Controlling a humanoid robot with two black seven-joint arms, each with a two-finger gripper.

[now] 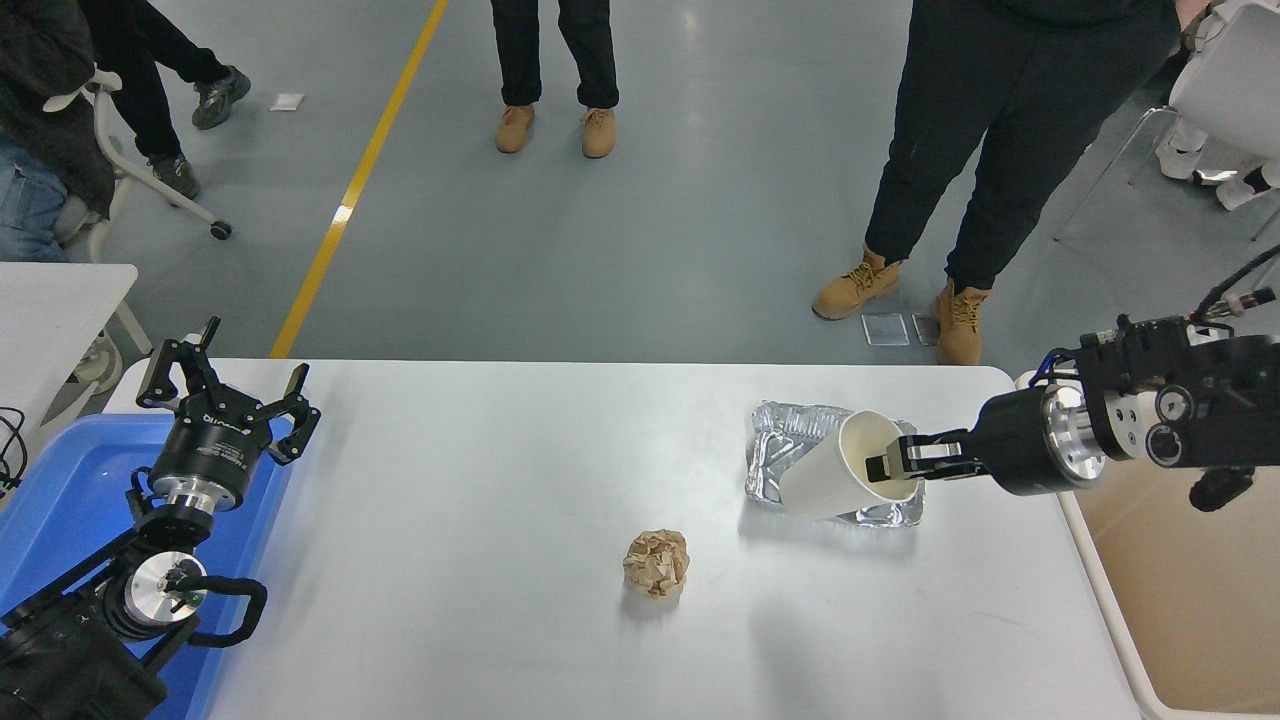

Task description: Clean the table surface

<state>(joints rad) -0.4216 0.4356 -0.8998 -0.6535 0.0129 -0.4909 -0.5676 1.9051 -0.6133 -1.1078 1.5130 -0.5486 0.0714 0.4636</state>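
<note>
The table surface [480, 500] is a wide white top across the lower picture. A white paper cup [835, 470] hangs tilted above it, mouth toward the right, in front of a crumpled foil tray [775, 440]. My right gripper [885, 467] is shut on the cup's rim, one finger inside the mouth. A ball of crumpled brown paper [657, 563] lies near the table's middle front. My left gripper [222, 385] stands open at the lower left over the blue bin [70, 490], holding nothing.
A beige bin [1190, 590] stands off the table's right end, under my right arm. A smaller white table [50, 300] is at the far left. Several people [960, 150] stand on the floor beyond the far edge.
</note>
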